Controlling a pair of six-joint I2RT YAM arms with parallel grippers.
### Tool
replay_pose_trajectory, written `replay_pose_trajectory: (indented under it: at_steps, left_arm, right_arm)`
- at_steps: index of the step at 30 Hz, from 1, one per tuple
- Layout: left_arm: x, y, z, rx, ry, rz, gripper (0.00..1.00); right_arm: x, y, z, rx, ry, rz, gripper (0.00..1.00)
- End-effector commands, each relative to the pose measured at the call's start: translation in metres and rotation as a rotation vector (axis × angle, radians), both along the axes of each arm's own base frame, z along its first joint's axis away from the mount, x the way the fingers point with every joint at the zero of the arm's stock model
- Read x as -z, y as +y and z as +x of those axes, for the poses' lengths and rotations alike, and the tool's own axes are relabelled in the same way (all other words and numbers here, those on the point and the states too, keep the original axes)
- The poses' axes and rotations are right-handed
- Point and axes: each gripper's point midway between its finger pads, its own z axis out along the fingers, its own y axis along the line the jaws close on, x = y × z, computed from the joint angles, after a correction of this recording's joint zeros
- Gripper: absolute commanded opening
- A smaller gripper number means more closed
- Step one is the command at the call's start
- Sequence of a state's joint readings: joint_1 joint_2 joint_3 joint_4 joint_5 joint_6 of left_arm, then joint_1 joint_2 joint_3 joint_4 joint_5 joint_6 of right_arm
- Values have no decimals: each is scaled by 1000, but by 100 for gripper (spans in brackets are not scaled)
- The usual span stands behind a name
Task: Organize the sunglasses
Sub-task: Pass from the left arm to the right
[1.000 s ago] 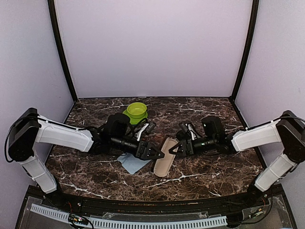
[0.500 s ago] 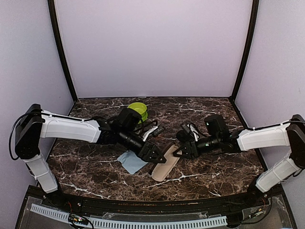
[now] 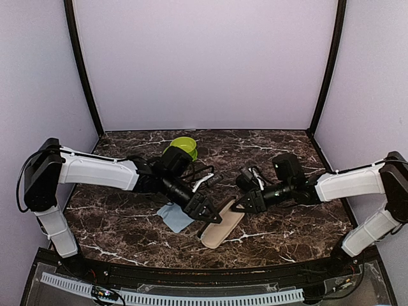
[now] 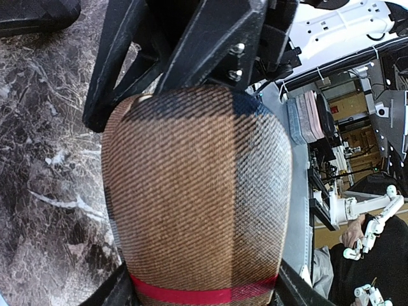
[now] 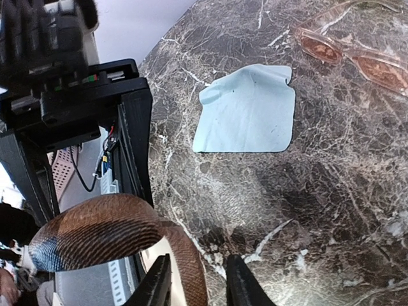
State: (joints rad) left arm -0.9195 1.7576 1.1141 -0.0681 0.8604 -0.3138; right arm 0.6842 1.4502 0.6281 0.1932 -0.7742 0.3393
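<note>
Two grippers: both at the striped case [image 3: 220, 229], mid-table.
Left gripper [image 3: 210, 215]: clamped across the case's width.
Right gripper [image 3: 237, 205]: jaws apart, straddling the case's upper rim, gap showing on one side.
Sunglasses [image 5: 349, 52]: clear pinkish pair, flat on the marble just beyond the blue cloth [image 5: 248, 111], apart from both grippers.
Green bowl [image 3: 183, 147]: toward the back, behind the left arm.

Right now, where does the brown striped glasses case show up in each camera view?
Top external: striped case lies front centre, just right of the blue cloth.
Left wrist: striped case fills the middle of the picture, red stripe at the bottom.
Right wrist: striped case sits in the bottom left corner, its rounded end showing.
Shared landmark: the dark marble tabletop, seen in all three.
</note>
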Motion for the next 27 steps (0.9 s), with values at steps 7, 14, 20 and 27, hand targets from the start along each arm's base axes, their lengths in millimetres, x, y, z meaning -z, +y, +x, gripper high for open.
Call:
replay_pose_trajectory:
  at_steps: [7,14,20,27]
  left_arm:
    - [-11,-7,9,-6,-68,-46,2]
    - [-5,6,42,-160,-169,23,43]
    - [1,13,55,-224,-109,10,70]
    - [-1,17,66,-265,-134,6,74]
  right_arm:
    - [-11,2,2,5,-1,55,9]
    - [-3,-10,16,112,50,11,0]
    - [11,-16,20,186,122,-28,0]
    - [22,-20,19,218,174,-40,0]
